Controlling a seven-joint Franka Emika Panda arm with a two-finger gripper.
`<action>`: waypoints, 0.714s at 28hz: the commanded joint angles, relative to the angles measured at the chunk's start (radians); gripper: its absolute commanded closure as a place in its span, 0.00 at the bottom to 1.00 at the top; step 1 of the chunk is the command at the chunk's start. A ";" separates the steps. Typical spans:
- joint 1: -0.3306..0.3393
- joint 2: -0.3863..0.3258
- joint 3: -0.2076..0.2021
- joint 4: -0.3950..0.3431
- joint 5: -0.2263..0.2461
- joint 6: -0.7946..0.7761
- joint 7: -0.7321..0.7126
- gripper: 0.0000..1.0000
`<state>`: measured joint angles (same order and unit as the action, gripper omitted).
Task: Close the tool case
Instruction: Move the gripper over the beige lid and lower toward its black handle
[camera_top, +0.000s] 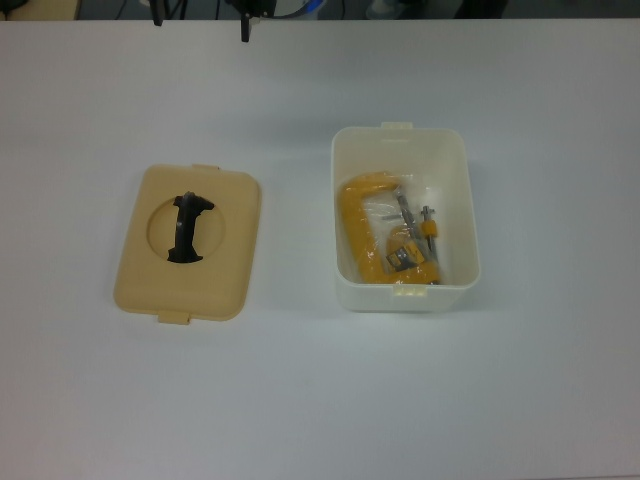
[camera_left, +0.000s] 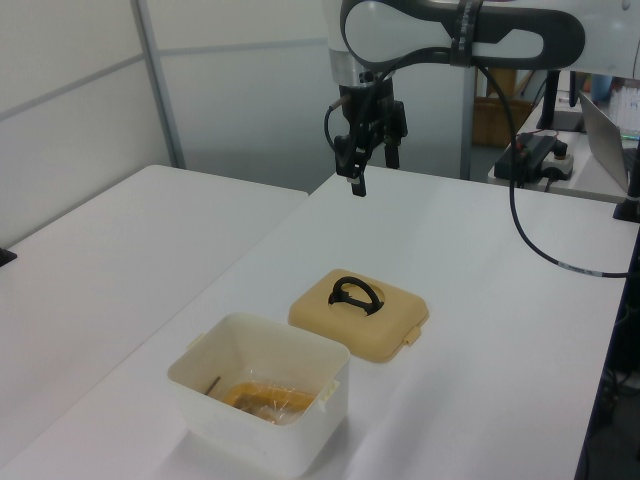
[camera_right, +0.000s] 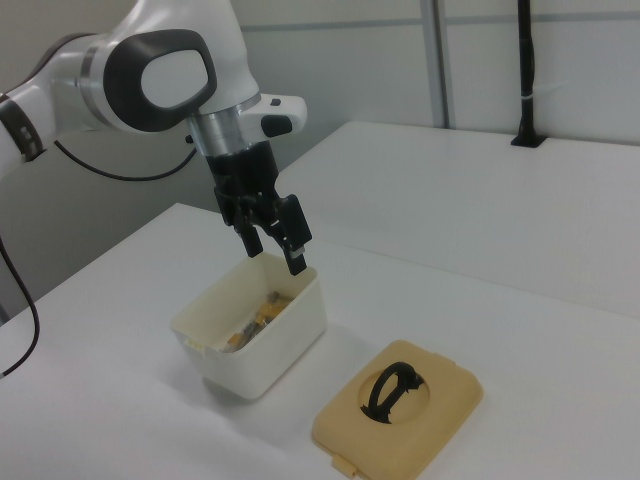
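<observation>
Tool case open on desk with yellow clamp inside, tan lid handle-up just beside it for pickup, gripper raised clear, jaws apart, holding nothing.

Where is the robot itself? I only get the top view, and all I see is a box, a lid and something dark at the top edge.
Observer: That dark bit belongs to the gripper. The right view shows it hanging in the air, clear of both the white box and the lid, and holding nothing.
Operator: Are its fingers apart?
Observer: Yes. In the left view there is a gap between the two fingers, so it is open.
Operator: Does the lid's handle lie flat?
Observer: No. The left view shows the black handle arching up out of the lid's round recess.
</observation>
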<state>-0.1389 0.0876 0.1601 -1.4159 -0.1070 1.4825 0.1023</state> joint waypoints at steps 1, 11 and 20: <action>0.002 -0.023 -0.011 -0.011 0.027 -0.024 -0.033 0.00; 0.002 -0.016 -0.005 -0.021 0.035 -0.025 -0.042 0.00; 0.005 0.035 -0.001 -0.021 0.038 -0.011 -0.042 0.00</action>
<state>-0.1386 0.0980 0.1609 -1.4286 -0.0895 1.4817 0.0815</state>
